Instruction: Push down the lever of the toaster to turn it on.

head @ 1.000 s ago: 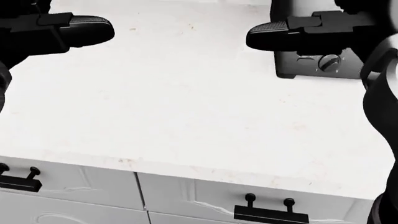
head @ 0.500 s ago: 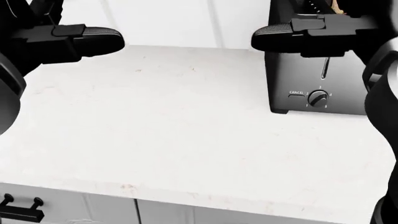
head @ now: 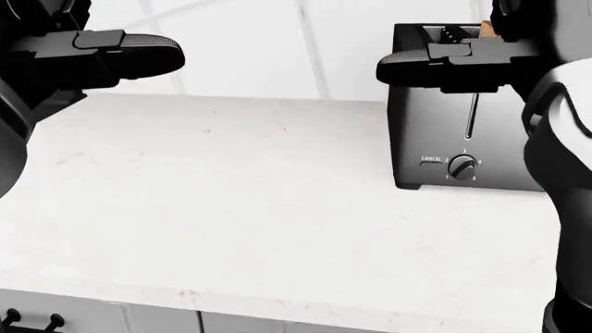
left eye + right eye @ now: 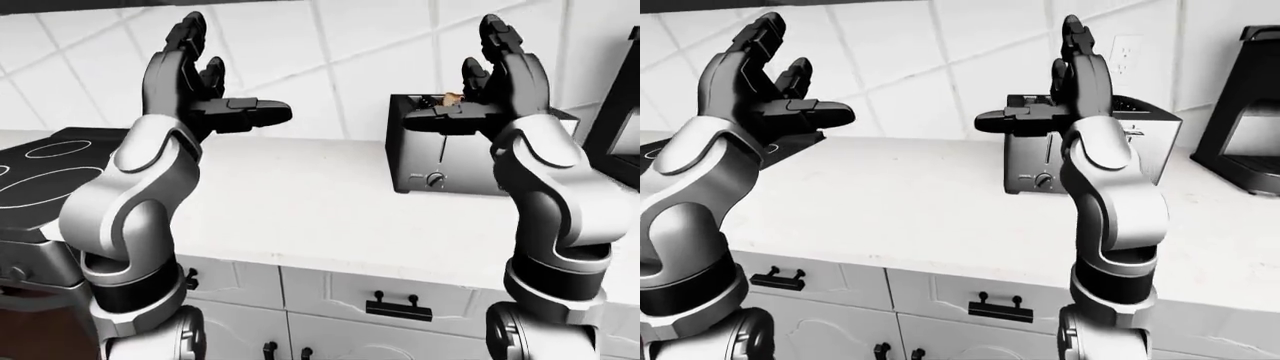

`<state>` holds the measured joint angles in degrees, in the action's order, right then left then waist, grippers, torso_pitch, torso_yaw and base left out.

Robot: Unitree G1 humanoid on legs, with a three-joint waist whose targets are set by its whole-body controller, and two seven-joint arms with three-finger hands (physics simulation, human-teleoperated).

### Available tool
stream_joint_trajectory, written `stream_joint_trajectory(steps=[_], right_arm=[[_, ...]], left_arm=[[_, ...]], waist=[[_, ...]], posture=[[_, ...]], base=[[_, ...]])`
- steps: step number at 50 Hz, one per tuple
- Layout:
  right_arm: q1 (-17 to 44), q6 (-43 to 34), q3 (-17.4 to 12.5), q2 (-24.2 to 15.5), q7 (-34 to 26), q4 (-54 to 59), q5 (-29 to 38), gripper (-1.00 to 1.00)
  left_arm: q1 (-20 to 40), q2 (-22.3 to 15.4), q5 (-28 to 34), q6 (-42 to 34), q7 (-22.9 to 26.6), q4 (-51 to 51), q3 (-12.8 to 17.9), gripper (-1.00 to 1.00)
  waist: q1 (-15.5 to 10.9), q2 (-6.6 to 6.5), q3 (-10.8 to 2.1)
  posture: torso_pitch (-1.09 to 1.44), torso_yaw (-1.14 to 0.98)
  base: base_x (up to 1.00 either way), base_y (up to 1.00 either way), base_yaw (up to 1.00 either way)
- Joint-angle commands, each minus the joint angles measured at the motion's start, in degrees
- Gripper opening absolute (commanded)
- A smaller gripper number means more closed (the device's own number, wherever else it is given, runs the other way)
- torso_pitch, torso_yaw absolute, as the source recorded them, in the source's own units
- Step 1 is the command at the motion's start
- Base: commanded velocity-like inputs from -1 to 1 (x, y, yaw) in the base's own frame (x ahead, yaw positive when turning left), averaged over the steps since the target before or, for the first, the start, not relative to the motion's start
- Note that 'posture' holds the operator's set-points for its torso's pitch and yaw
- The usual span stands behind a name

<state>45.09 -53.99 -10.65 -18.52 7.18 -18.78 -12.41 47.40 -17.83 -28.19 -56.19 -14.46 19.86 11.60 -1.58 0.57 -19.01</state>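
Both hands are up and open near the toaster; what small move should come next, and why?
Probably ease the right hand toward the toaster and bring a finger over the top of its lever slot. The hand is open and raised, apparently short of the toaster's face; the lever knob itself is hidden behind the thumb. The left hand is far off to the left and can stay idle.

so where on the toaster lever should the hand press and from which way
Press the top of the lever at the upper end of the vertical slot on the toaster face above the dial, coming from above. The slot runs straight down. The right robot hand hides the lever itself.
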Motion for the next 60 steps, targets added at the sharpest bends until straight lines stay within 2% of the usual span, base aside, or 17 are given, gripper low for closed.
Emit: stream_joint_trajectory(steps=[1,11,32,46,54,60], right_arm=[[2.5,2.6,-0.6,-0.7,-0.6,0.0,0.8,1.00],[4.3,1.3,0.6,-0.5,-1.8,2.3,3.7,1.00],[2.6,7.2,1.6,1.8,-4.7,9.4,8.1,1.00],[-0.7,4.9,1.8,2.4,-5.2,6.2,10.2,1.00],[-1.9,0.5,1.9,2.3,-6.3,1.9,11.9,1.00],[-3.5,1.9,2.2,3.4,-7.1,2.7,13.4,1.00]], left_arm=[[1.7,-0.5,0.0,1.5,-0.2,0.8,0.4,1.00],[2.2,-1.4,-1.0,1.4,-0.7,0.6,1.0,1.00],[2.2,-2.5,-2.1,2.0,-1.3,-0.1,1.4,1.00],[2.2,-2.8,-2.3,2.1,-1.4,-0.2,1.5,1.00],[2.2,-3.0,-2.4,2.0,-1.5,-0.2,1.6,1.00],[2.2,-3.1,-2.5,2.1,-1.5,-0.2,1.6,1.00]], waist=[[0.0,0.10,-0.39],[0.0,0.05,-0.44],[-0.1,-0.08,-0.62],[-0.2,-0.04,-0.62],[-0.2,0.00,-0.59],[-0.2,-0.07,-0.63]], posture=[[-0.51,0.00],[-0.51,0.00],[-0.51,0.00],[-0.51,0.00],[-0.51,0.00],[-0.51,0.00]], base=[[0.00,0.00,0.00],[0.00,0.00,0.00],[0.00,0.00,0.00],[0.00,0.00,0.00],[0.00,0.00,0.00],[0.00,0.00,0.00]])
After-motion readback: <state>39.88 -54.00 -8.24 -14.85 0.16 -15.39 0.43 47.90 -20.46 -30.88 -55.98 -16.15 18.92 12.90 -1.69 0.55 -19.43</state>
